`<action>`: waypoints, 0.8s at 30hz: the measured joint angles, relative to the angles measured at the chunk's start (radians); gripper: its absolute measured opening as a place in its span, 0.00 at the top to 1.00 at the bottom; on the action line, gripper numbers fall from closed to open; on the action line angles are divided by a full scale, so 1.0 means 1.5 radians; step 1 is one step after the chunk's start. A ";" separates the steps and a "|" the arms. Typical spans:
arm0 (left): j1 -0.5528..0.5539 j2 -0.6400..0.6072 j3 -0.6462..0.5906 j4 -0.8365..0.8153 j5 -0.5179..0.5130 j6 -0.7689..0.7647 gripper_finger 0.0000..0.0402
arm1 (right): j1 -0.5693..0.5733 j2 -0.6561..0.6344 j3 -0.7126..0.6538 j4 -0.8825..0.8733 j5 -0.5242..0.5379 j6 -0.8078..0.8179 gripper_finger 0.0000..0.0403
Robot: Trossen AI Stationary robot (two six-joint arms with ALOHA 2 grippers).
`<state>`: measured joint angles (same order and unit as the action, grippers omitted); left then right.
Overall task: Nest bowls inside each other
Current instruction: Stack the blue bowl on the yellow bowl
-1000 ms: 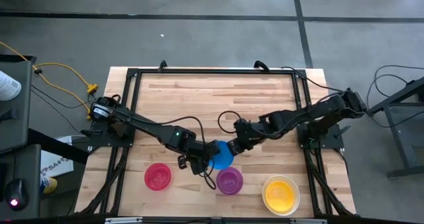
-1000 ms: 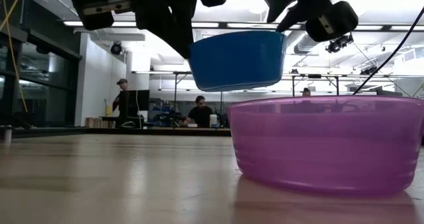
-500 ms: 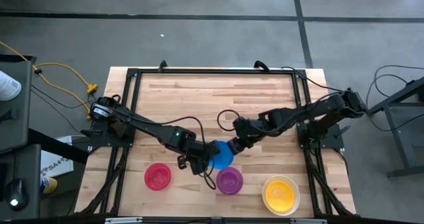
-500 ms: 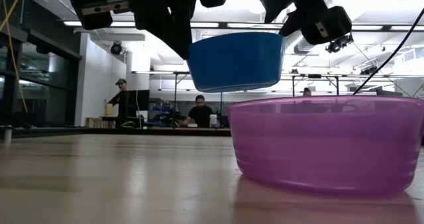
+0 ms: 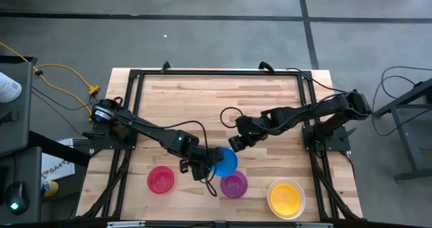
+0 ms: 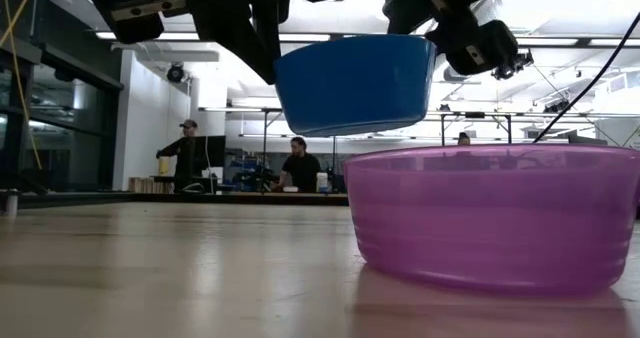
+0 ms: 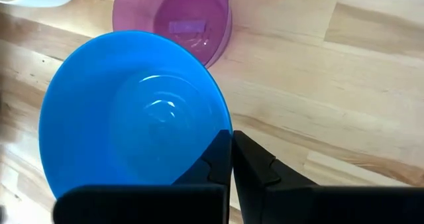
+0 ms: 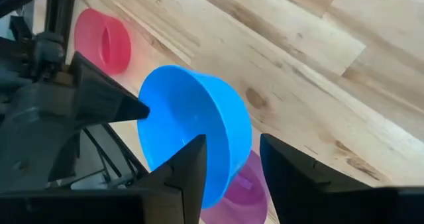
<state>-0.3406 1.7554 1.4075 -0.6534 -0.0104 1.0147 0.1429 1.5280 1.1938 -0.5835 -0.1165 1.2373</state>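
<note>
The left tool point(image 5: 204, 168) is pinching the rim of the blue bowl point(image 5: 224, 161) and holds it in the air, just beside and above the purple bowl point(image 5: 233, 183) on the desk point(image 5: 202, 100). The right tool point(image 5: 236, 144), fingers spread, is near the blue bowl but apart from it.

Blue bowl point(image 8: 199, 128) — pinched by left gripper point(image 8: 142, 109).
</note>
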 joint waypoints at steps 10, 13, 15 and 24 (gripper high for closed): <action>0.000 0.000 0.000 -0.026 0.007 0.042 1.00 | 0.001 0.041 0.001 0.037 -0.064 0.005 0.67; 0.000 -0.001 0.000 -0.031 0.015 0.051 1.00 | 0.001 0.042 -0.001 0.037 -0.064 0.005 0.67; 0.000 -0.001 0.000 -0.030 0.015 0.055 1.00 | 0.001 0.041 0.000 0.041 -0.064 0.005 0.67; 0.000 -0.001 0.000 -0.040 0.012 0.071 1.00 | 0.001 0.041 0.000 0.044 -0.063 0.004 0.67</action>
<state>-0.3408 1.7546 1.4071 -0.7128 0.0082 1.1217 0.1440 1.5898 1.1938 -0.5168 -0.2115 1.2436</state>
